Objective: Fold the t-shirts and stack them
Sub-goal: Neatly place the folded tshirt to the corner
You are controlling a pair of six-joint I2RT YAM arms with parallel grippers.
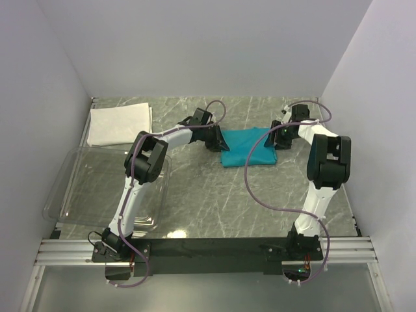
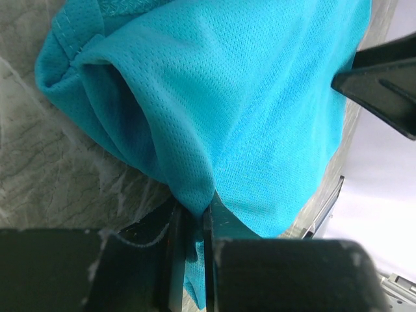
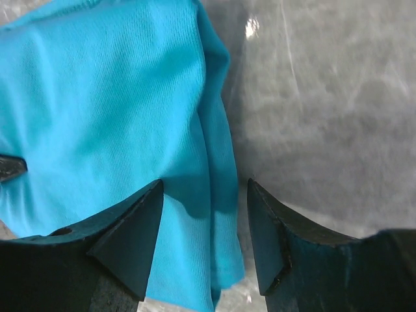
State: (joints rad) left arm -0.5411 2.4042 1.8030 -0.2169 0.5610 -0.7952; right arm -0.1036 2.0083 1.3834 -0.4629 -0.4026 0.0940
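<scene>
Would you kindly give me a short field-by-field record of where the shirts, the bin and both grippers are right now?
teal shirt: lying mid-far on the table, between the grippers
white shirt: folded rectangle, far left, apart from the teal shirt
stack: not yet made
left gripper: shut, pinching the teal shirt's edge
right gripper: open, jaws straddling the opposite edge
clear bin: near left, under the left arm

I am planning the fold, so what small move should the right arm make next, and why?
Probably close the right gripper on the teal shirt. Its fingers stand open astride the shirt's edge, while the left gripper is shut on the cloth at the other side.
</scene>
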